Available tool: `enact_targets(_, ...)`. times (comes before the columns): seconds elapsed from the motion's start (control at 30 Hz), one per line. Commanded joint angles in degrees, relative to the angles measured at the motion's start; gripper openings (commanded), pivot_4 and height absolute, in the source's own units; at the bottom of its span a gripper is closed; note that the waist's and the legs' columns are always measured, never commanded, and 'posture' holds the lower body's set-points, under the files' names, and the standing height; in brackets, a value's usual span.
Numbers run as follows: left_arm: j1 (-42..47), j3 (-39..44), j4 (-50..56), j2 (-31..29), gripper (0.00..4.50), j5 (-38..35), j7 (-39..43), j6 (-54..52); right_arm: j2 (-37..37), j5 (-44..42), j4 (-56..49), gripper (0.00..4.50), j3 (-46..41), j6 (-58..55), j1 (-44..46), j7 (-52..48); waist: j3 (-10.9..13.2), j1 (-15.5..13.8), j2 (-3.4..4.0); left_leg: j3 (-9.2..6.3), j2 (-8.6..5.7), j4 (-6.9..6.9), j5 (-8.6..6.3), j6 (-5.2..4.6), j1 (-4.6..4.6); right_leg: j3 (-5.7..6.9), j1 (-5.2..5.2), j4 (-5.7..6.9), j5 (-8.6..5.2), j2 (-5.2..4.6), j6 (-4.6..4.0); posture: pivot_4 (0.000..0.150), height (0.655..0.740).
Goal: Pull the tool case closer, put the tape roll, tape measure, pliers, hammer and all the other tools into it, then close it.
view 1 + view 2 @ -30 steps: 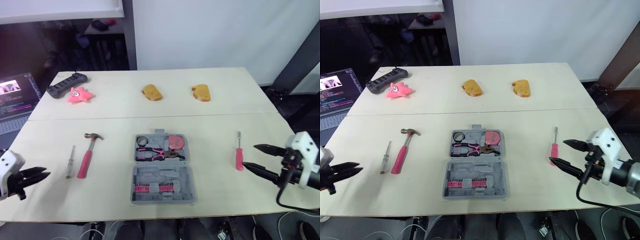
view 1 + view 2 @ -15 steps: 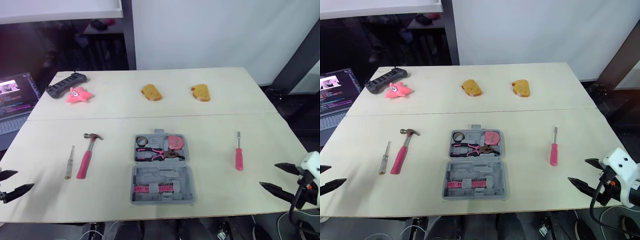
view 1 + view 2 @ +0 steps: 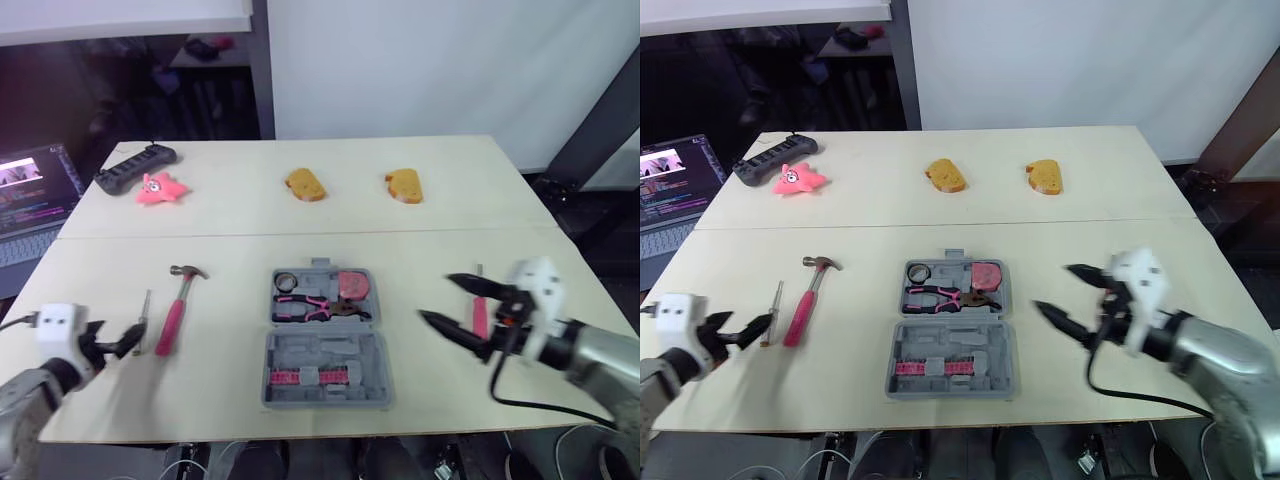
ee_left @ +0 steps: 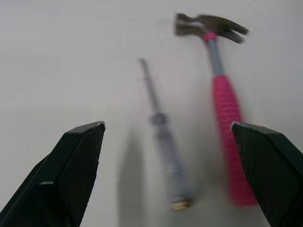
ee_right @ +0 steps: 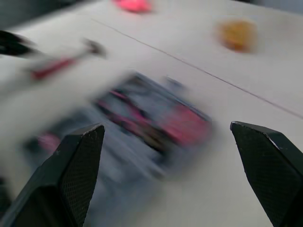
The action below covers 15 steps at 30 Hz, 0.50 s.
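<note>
The grey tool case [image 3: 325, 341] lies open at the table's front middle. Its far half holds the tape roll [image 3: 283, 281], the pink tape measure [image 3: 351, 284] and the pliers [image 3: 320, 308]. Left of the case lie the pink-handled hammer [image 3: 178, 308] and a small clear-handled screwdriver [image 3: 141, 322]. My left gripper [image 3: 118, 342] is open just short of that screwdriver [image 4: 163, 142], low over the table. My right gripper [image 3: 437, 299] hovers open beside the case's right edge, empty. It partly covers a pink screwdriver [image 3: 478, 312].
Two orange bread-like pieces [image 3: 304, 185] [image 3: 403, 185] lie at the back of the table. A pink star toy [image 3: 160, 188] and a black controller [image 3: 134, 168] are at the back left. A laptop [image 3: 30, 190] stands off the table's left side.
My right gripper has swung from the front right corner to beside the case, past the pink screwdriver. My left gripper has come in from the front left edge toward the small screwdriver. Tools lie as before.
</note>
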<state>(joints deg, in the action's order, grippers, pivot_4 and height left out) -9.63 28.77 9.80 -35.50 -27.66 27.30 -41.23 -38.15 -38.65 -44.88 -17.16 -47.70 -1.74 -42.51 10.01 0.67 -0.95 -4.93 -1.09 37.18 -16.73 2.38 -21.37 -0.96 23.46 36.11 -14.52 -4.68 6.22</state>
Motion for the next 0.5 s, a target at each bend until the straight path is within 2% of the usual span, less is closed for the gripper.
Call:
enact_targets(0.03,1.8,0.6,6.3,-0.2,4.48,-1.2,-6.2,-10.4,-0.7,1.4,-0.6,4.5,8.5,1.2,4.9,0.5,0.0,0.0,0.03,0.0,-0.02,-0.01,0.0,0.0,0.01,-0.03,0.02,0.0,0.0,-0.01,0.0,0.15,0.74)
enact_targets(0.2,12.4,0.4,4.1,-1.0,4.48,-0.4,-13.4,-24.0,-3.3,4.1,2.0,4.5,16.0,3.7,11.1,-2.3,0.0,-0.2,0.0,-0.02,-0.11,0.06,0.04,0.06,0.01,0.05,-0.04,0.0,0.0,0.0,-0.01,0.15,0.74)
enact_targets(0.27,15.6,-0.9,2.4,-2.2,4.48,-0.3,-13.3,-27.2,-3.8,4.6,2.6,4.5,17.4,4.4,12.1,-2.6,0.0,-0.1,-0.04,-0.04,-0.12,0.06,0.04,0.07,0.0,0.08,-0.05,0.0,0.0,0.0,-0.01,0.15,0.74)
enact_targets(0.5,23.8,-7.5,-9.0,-5.0,4.48,4.3,-13.2,-27.7,-4.3,6.4,4.4,4.5,19.1,6.4,11.9,-2.6,0.0,0.4,-0.04,0.03,-0.11,0.01,0.05,0.08,0.01,0.02,0.03,0.02,0.01,0.01,-0.01,0.15,0.74)
